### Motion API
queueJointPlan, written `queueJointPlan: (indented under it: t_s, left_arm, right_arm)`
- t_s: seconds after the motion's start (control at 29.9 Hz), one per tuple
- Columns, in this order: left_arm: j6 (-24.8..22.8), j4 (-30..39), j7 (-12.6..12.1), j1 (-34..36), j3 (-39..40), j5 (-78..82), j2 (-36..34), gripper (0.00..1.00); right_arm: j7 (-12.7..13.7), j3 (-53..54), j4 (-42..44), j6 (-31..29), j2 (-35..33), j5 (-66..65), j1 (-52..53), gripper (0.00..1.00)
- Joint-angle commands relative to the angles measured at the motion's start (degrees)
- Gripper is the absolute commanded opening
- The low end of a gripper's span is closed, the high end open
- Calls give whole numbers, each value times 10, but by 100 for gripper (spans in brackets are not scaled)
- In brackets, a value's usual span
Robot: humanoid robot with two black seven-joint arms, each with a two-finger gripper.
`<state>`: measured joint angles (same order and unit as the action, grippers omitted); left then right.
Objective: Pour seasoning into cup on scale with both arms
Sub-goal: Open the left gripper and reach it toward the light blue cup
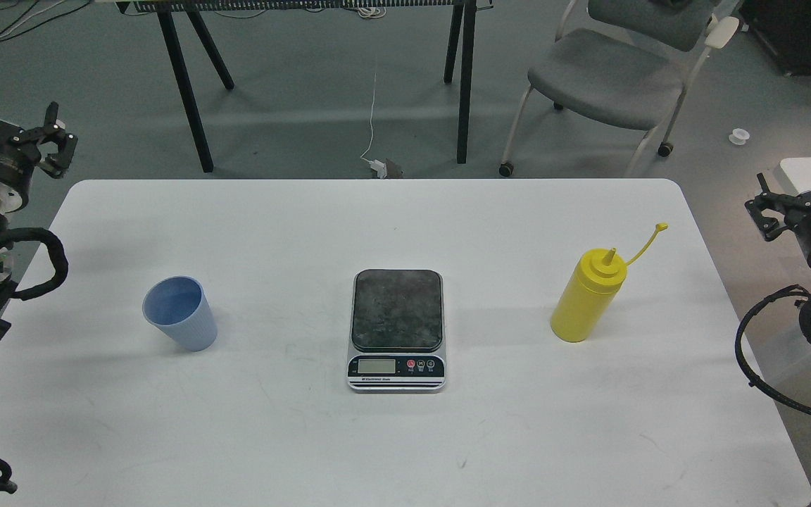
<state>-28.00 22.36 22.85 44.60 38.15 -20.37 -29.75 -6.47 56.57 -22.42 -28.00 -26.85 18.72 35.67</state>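
Observation:
The light-blue ribbed cup (180,313) stands upright on the white table (405,451), left of centre. In the middle lies the scale (396,327), its dark platform bare and its display facing me. The yellow seasoning bottle (586,299) stands upright at the right, its cap off the nozzle and hanging out on its tether (648,243). My left gripper (60,141) hovers open beyond the table's far-left corner, well apart from the cup. Off the right edge, my right gripper (800,179) is open too, clear of the bottle. Neither holds anything.
Beyond the table's far edge are black table legs (191,98) and a grey chair (610,84) on the floor. A white box (810,172) sits behind the right gripper. Black cable loops hang from both arms along the table's sides.

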Motion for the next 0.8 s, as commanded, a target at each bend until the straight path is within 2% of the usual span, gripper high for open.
queueJointPlan:
  t_s: [0.0, 0.33, 0.47, 0.63, 0.77]
  left_arm:
    - [0, 1, -1, 1, -1, 1, 9, 99]
    - [0, 81, -4, -21, -17, 32, -11, 99]
    - [0, 130, -5, -17, -39, 167, -66, 99]
    - [0, 158, -1, -11, -40, 345, -119, 99]
    - [0, 223, 1, -11, -36, 486, -176, 99]
  right_arm:
    - [-2, 2, 0, 0, 1, 0, -1, 100]
    - [-2, 2, -4, 0, 0, 0, 0, 100]
    - [-2, -1, -13, 0, 0, 0, -2, 100]
    - [-3, 0, -15, 0, 0, 0, -5, 100]
    - [-5, 0, -15, 0, 0, 0, -7, 100]
